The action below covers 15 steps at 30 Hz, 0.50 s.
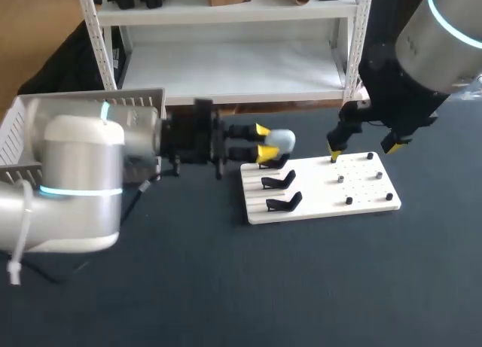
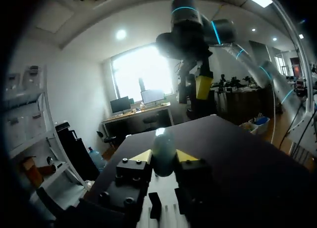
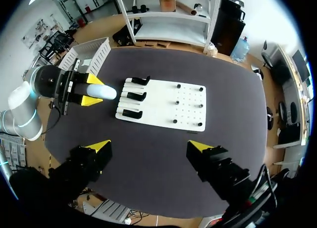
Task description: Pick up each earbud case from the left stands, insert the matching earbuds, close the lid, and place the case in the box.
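While the white slatted plastic box (image 1: 139, 100) sits at the far left of the dark table (image 1: 226, 287), out of the way until a case is ready for it, my left arm reaches level across it, with only the gripper right of it. The left gripper (image 1: 263, 141) is pinched on the pale blue rounded earbud case (image 1: 282, 141). Both yellow tips press its sides, and the left wrist view shows the case (image 2: 163, 156) wedged between them. The case hangs in the air at the far left corner of the white flat board (image 1: 316, 196), just above the farthest of the three black curved stands (image 1: 279, 181). None of the stands carries a case that I can see. I judge the sideways hold is meant to leave the case's free end facing the other arm. Whether its lid is open, I cannot tell. Right of the stands, several small dark pieces (image 1: 340, 178) stand apart on the board's dotted half; they are probably the empty pegs that held the earbuds, though they are too small to be sure. Farthest right, the right gripper (image 1: 364, 147) hangs over the board's far edge with its fingers spread wide and nothing between them. It looks to be waiting there while the left arm carries the case.
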Each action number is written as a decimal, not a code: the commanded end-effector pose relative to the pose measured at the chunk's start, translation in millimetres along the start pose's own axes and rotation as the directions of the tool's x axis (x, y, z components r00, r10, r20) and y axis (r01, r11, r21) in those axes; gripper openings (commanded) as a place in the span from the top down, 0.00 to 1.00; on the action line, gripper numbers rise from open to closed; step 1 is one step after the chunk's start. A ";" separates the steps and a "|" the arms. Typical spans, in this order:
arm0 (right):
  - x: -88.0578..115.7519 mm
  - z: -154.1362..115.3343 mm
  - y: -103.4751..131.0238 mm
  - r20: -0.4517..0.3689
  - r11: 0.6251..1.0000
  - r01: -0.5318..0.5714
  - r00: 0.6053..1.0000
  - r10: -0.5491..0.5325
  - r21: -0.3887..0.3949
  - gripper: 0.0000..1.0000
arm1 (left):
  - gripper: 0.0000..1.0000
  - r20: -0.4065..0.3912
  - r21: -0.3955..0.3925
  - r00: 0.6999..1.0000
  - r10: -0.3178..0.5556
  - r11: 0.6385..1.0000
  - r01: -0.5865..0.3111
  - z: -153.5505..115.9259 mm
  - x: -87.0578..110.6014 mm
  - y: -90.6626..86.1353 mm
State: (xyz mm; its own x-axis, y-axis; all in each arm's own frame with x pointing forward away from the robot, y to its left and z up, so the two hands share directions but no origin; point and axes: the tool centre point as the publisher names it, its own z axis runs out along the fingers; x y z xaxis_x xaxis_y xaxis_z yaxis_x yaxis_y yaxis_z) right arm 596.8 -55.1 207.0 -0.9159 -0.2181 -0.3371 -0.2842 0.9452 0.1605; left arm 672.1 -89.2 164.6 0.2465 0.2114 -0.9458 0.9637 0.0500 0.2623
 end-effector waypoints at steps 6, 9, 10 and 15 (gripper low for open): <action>-0.9 -0.7 0.2 -0.004 1.000 0.001 1.000 -0.001 0.001 0.00 | 1.00 -0.236 -0.266 0.970 0.059 0.956 -0.123 -75.4 -55.3 19.4; -0.9 -0.7 0.2 -0.004 1.000 0.001 1.000 -0.001 0.001 0.00 | 1.00 -0.269 -0.371 0.962 0.033 0.919 -0.135 -96.8 -55.9 36.4; -0.9 -0.7 0.2 -0.004 1.000 0.001 1.000 -0.001 0.001 0.00 | 1.00 -0.296 -0.405 0.955 0.018 0.903 -0.142 -103.5 -54.4 41.6; -0.9 -0.7 0.2 -0.004 1.000 0.001 1.000 -0.001 0.001 0.00 | 1.00 -0.318 -0.562 0.945 -0.081 0.819 -0.119 -141.1 -39.0 63.3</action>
State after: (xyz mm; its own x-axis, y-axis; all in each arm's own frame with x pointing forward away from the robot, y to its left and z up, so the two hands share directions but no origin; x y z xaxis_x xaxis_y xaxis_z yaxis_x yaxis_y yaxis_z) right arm 597.2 -55.0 207.9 -0.9167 -0.2188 -0.3343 -0.2840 0.9454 0.1600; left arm 717.3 29.2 243.0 0.1619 0.5145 -0.8421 0.8602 0.3446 0.3759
